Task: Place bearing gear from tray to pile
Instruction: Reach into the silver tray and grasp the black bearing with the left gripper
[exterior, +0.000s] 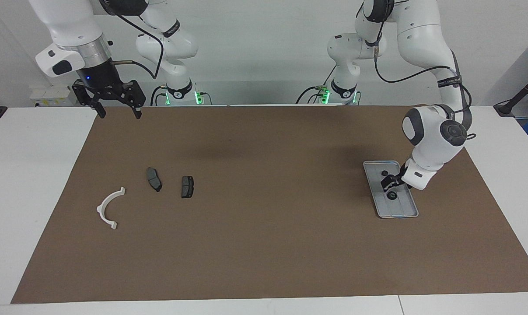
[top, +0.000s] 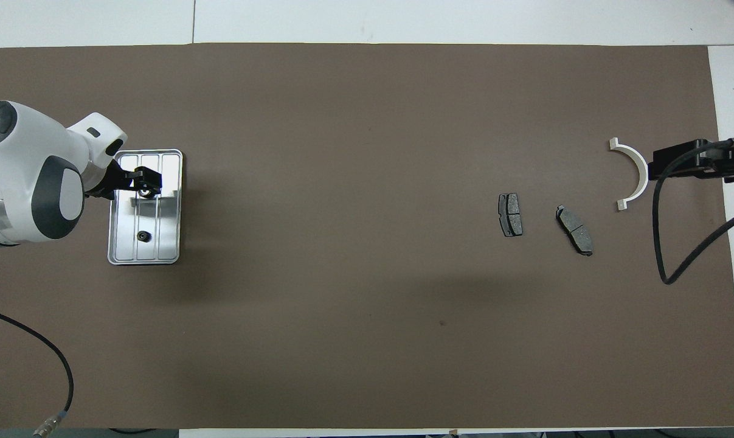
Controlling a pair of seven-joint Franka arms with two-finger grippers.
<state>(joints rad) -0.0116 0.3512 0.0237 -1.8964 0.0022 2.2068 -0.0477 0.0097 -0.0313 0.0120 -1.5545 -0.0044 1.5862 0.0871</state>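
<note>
The silver tray point(exterior: 404, 206) point(top: 169, 231) lies toward the left arm's end of the table. It holds two small dark bearing gears. One gear point(exterior: 384, 173) point(top: 143, 236) is nearer to the robots, the other point(exterior: 392, 195) point(top: 147, 193) farther. My left gripper point(exterior: 389, 185) point(top: 143, 182) hangs low over the farther gear, open and holding nothing. The pile is a white arc point(exterior: 101, 208) point(top: 631, 151) and two dark pads point(exterior: 154, 179) point(exterior: 187, 187) point(top: 510, 214) point(top: 574, 229) toward the right arm's end. There my right gripper point(exterior: 118, 113) point(top: 677, 165) waits open, raised over the mat's edge.
A brown mat point(exterior: 264, 227) point(top: 367, 304) covers most of the white table. A black cable point(top: 661, 243) loops down from the right arm over the mat beside the pile. The left arm's bulky wrist point(exterior: 432, 135) leans over the tray's outer side.
</note>
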